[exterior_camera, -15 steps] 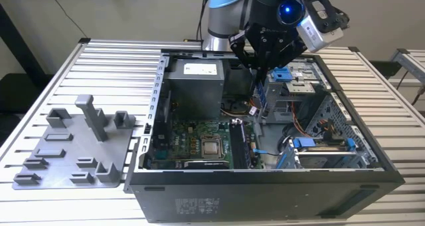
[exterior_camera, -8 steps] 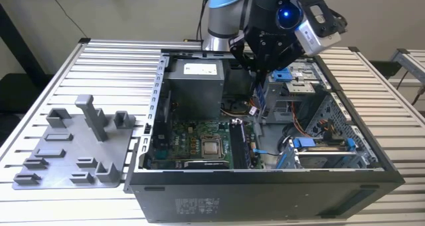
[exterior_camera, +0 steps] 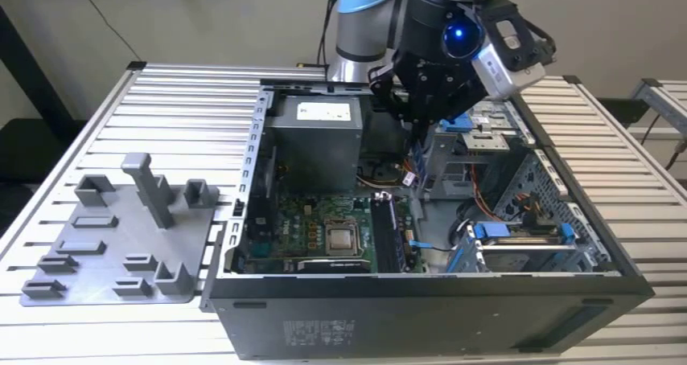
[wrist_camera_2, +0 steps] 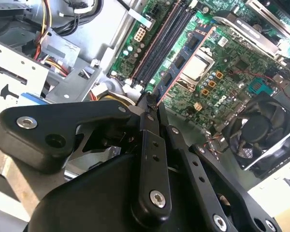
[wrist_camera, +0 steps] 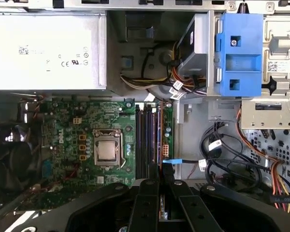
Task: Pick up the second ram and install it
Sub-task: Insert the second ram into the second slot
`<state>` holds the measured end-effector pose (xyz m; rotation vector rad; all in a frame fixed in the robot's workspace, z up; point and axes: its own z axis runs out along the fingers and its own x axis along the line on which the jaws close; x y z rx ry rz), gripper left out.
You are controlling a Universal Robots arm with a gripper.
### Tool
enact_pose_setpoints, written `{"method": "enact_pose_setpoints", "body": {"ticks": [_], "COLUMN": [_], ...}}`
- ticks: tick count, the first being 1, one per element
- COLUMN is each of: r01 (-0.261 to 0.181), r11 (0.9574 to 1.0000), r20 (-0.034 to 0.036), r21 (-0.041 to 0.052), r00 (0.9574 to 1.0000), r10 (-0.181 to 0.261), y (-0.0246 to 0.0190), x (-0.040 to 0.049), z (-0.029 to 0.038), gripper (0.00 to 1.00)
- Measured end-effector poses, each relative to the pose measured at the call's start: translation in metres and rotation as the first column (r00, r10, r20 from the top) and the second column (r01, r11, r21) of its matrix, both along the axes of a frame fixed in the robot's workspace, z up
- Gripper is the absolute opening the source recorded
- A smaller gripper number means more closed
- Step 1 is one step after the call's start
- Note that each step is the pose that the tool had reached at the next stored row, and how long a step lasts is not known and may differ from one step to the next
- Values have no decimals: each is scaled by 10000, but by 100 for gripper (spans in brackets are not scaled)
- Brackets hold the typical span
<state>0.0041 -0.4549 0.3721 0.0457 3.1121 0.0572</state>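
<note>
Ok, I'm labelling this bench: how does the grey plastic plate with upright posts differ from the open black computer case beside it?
The grey plastic plate is pale, low and flat with upright posts; the open black computer case is dark and deep-walled. The tool hangs over the case, not the plate. Both rest on the slatted metal table.
</note>
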Motion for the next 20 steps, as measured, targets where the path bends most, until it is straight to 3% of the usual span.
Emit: {"method": "enact_pose_setpoints", "body": {"ticks": [13, 20], "r01": [130, 130], "r11": [9999, 9999], "r20": [-84, -94], "r21": [0, -1], "r00": [9999, 9999], "r10": [-130, -130], "y": [0, -2], "x": [11, 13], "z": [-148, -242], "gripper": [14, 14]}}
